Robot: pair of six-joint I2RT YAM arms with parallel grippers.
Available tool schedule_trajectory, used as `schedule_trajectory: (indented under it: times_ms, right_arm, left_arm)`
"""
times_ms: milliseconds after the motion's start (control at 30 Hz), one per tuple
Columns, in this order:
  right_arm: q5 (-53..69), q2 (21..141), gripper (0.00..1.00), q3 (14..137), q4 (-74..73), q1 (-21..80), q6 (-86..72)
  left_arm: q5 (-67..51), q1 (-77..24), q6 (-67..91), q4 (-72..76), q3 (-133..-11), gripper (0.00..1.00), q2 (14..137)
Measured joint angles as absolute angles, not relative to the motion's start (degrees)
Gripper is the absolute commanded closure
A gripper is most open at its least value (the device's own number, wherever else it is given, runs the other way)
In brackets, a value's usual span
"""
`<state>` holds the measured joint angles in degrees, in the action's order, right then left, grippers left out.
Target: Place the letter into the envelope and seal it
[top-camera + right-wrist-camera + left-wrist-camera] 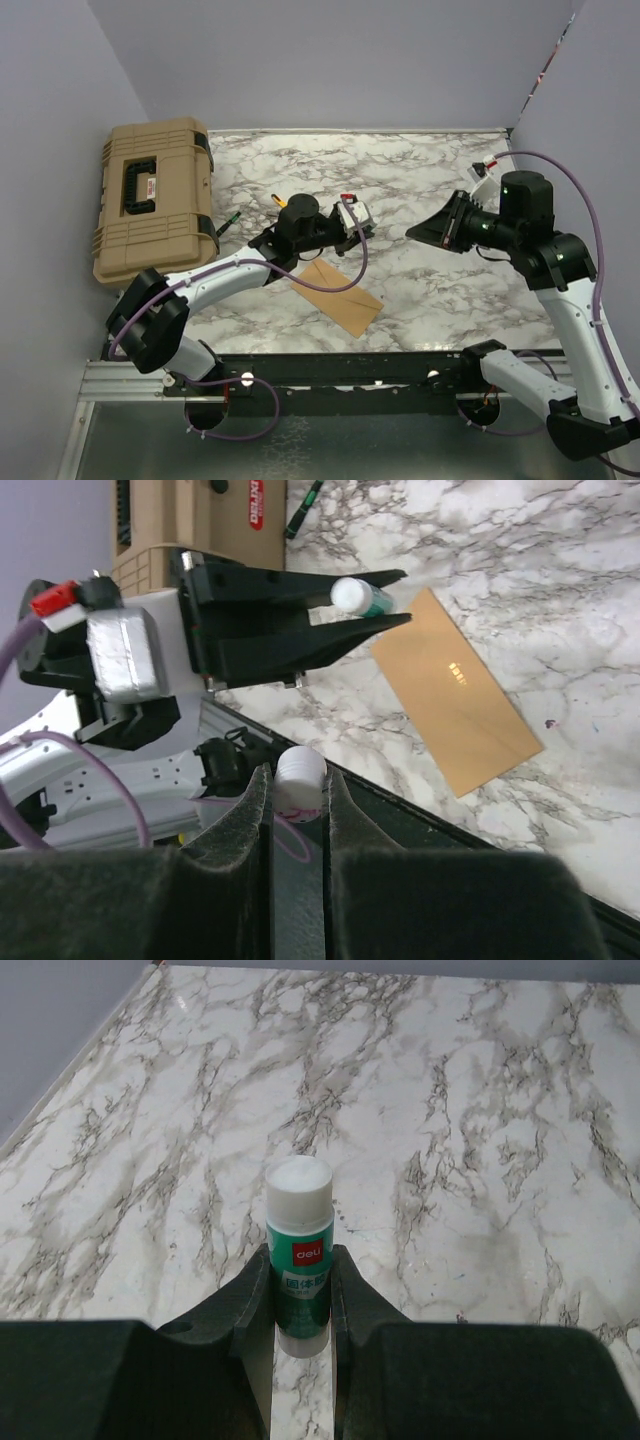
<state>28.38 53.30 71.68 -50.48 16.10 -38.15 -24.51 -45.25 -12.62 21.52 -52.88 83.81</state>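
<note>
On the marble table (420,170), top view: sealing stage, by our reading.

- Tan toolbox (155,200) sits at the upper left of the frame, against the wall. It is well apart from the work.
- Left arm reaches in from the lower left, right arm from the lower right. Their wrists face each other across mid-frame.
- Envelope (340,297) lies flat, low in the frame at centre. Its long side runs on a diagonal, near the black rail along the bottom edge of the table. No flap stands out from it in any view, so we cannot tell whether the flap is folded down.
- Letter: we see no separate sheet. We judge it is already inside.
- Left gripper (300,1260): jaws narrow, clamped on the glue stick (298,1210). The stick is uncapped, its white tip pointing sideways toward the right gripper.
- Right gripper (297,785): jaws narrow, pinching a small white cap (300,768). We take it for the stick's cap.

Step in hand: glue ready, not yet on paper.

Next move, as we judge it: bring the stick's tip down onto the flap edge. The flap may need lifting first, and the right jaws are occupied.

Room: there is wide bare marble above and to the right of the envelope. There is little margin below it, so a downward push could slide it toward the rail.
</note>
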Motion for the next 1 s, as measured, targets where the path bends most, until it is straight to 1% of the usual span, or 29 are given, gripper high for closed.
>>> schedule_trajectory:
  times_ms: [200, 433, 1000]
  right_arm:
    - [32.36, 56.86, 0.99, 73.47, -50.85, 16.10, -38.50]
    - [33.98, 63.22, 0.99, 74.00, -51.27, 16.05, -38.04]
    - [36.34, 69.41, 0.99, 73.97, -50.02, 16.05, -37.50]
  left_arm:
    - [-26.37, -45.63, -17.69, 20.45, -52.03, 1.00, 82.89]
    - [-27.42, -46.59, -23.05, 16.99, -52.05, 1.00, 81.54]
    - [-28.88, -47.77, -24.73, 15.00, -52.07, 1.00, 81.43]
